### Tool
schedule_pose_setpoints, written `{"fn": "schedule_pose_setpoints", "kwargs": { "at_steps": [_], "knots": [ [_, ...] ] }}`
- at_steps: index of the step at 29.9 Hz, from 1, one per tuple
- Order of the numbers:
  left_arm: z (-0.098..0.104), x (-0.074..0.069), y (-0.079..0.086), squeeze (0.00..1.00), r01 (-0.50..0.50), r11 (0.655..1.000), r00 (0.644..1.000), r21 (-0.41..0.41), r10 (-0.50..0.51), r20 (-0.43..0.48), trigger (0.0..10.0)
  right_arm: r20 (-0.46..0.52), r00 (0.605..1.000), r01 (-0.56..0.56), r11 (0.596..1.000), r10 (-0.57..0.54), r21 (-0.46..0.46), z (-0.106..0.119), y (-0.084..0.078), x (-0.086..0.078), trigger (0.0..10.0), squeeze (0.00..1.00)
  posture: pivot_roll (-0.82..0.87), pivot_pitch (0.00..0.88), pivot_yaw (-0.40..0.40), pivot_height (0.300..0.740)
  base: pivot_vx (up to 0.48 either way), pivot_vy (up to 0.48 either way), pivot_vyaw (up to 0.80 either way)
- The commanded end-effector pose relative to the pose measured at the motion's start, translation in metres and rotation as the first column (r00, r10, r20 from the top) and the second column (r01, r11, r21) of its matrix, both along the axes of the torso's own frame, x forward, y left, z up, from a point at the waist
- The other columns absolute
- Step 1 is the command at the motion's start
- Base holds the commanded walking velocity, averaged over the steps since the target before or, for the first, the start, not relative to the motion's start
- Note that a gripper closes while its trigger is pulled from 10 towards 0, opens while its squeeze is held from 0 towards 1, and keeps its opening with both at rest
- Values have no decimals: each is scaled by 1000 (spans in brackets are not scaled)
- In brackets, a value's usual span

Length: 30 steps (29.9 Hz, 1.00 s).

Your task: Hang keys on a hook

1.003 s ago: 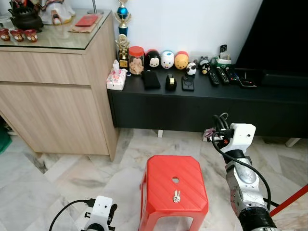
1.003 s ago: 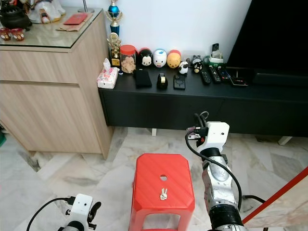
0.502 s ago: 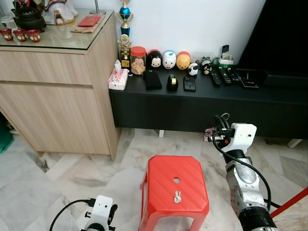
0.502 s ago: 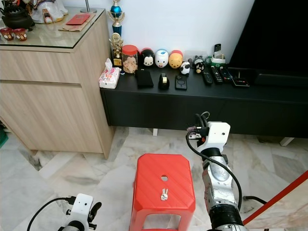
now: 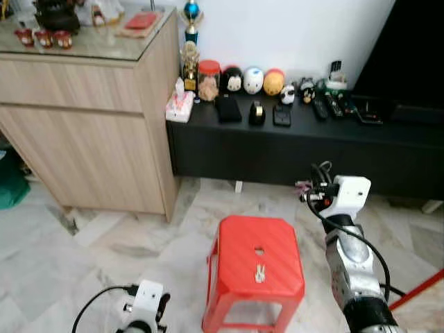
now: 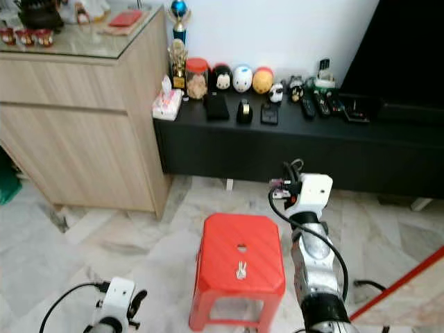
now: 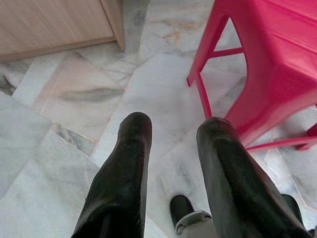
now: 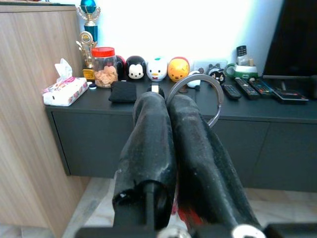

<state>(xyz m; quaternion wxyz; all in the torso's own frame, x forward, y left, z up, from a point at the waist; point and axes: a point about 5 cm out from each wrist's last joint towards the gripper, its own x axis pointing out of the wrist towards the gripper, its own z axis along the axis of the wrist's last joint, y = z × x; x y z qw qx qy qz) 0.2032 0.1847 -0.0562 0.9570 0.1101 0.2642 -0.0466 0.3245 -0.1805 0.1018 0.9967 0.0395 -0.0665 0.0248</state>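
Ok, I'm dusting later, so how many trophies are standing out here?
2. A tall gold trophy with a blue ball and a shorter gold trophy in front of it, both at the black console's end beside the wooden cabinet. Others may be hidden.

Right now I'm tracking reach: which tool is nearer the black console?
Right. The right tool, shut on a key ring, points at the black console; the left tool hangs low by the red stool.

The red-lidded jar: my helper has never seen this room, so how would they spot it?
Find the long black TV console beside the wooden cabinet. At its left end, the red-lidded jar stands between a gold trophy and round character toys; it alone is see-through.
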Motion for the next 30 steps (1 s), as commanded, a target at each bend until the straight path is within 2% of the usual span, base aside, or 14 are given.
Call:
{"fn": "schedule_pose_setpoints", "kwargs": {
  "at_steps": [1, 16, 25, 30],
  "knots": [
    [-2, -3, -1, 0, 0, 1000, 1000, -7, 0, -13, 10000, 4, 1000, 20, 1000, -20, 11, 3, -5, 1, 10000, 0, -1, 0, -78, 740, -289, 0, 0],
    [-3, -5, -1, 0, -10, 1000, 1000, -15, 10, -13, 10000, -2, 1000, 21, 1000, -21, 11, 2, -4, 1, 10000, 0, -9, 0, -83, 740, -269, 0, 0],
    [-5, -5, -7, 0, -26, 999, 999, -27, 26, -19, 10000, -5, 999, 33, 999, -33, -4, 4, -12, 1, 10000, 0, -20, 0, -97, 740, -257, 0, 0],
    [-7, -7, -5, 0, -62, 998, 997, -34, 60, -43, 10000, 0, 999, 43, 999, -43, 3, 9, -14, 6, 10000, 0, -27, 0, -99, 740, 0, 0, 0]
  ]
}}
